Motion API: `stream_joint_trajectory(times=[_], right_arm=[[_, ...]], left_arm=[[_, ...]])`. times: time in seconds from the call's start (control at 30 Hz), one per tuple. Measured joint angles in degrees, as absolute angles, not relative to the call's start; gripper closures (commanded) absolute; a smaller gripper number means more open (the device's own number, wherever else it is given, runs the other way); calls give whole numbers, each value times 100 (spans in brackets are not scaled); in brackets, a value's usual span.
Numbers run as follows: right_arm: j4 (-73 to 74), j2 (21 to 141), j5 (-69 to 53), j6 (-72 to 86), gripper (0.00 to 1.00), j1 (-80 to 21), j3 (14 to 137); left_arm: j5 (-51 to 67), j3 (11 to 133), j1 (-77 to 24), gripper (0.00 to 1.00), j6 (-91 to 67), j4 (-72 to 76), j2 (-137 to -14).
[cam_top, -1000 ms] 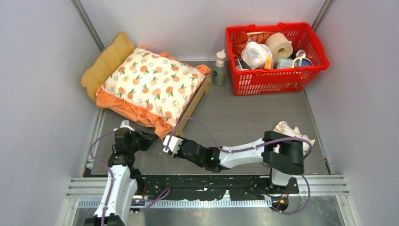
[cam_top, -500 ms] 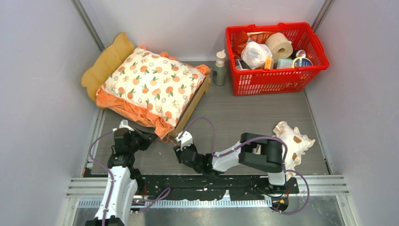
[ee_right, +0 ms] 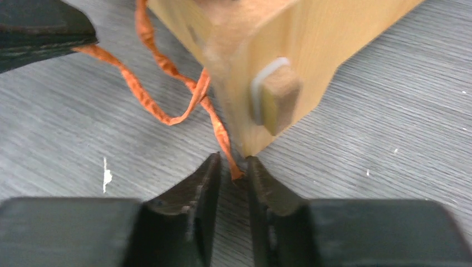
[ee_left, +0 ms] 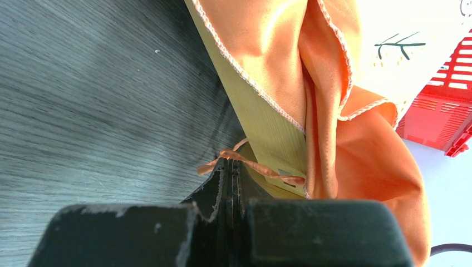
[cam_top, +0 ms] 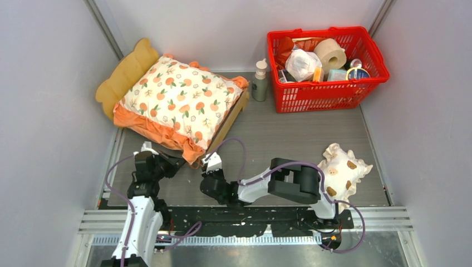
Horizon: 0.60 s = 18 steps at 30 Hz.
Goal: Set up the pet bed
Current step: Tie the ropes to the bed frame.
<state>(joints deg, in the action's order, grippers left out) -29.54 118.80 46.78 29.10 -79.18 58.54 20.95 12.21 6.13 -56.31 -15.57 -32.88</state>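
Resting far-left on worktop (cam_top: 289, 139), pet bed (cam_top: 125, 75) carries cushion (cam_top: 178, 100); left claw (ee_left: 231, 162) clamped on orange tie (ee_right: 219, 130) at near corner; right claw (ee_right: 234, 172), arm folded back nearer base, narrowly parted around tie's loose end: knotting likely next.

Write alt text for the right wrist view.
The right gripper, its jaws narrowly apart, straddles the loose tip of an orange ribbon on the grey table, right at the corner of the light-wood pet bed. A second orange strand, crossing the ribbon, runs to the left gripper at top left.
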Motion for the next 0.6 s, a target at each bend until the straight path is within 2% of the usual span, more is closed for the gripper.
stream_joint_trajectory(times=[0.07, 0.6], right_arm=[[-2921, 11883, 4764, 2934, 94, -7915, 5846], [-4674, 11266, 4132, 1712, 95, -8189, 4556]], left_arm=[[2095, 1221, 613, 100, -5631, -1557, -3288], [1927, 1221, 615, 100, -5459, -1573, -3315]])
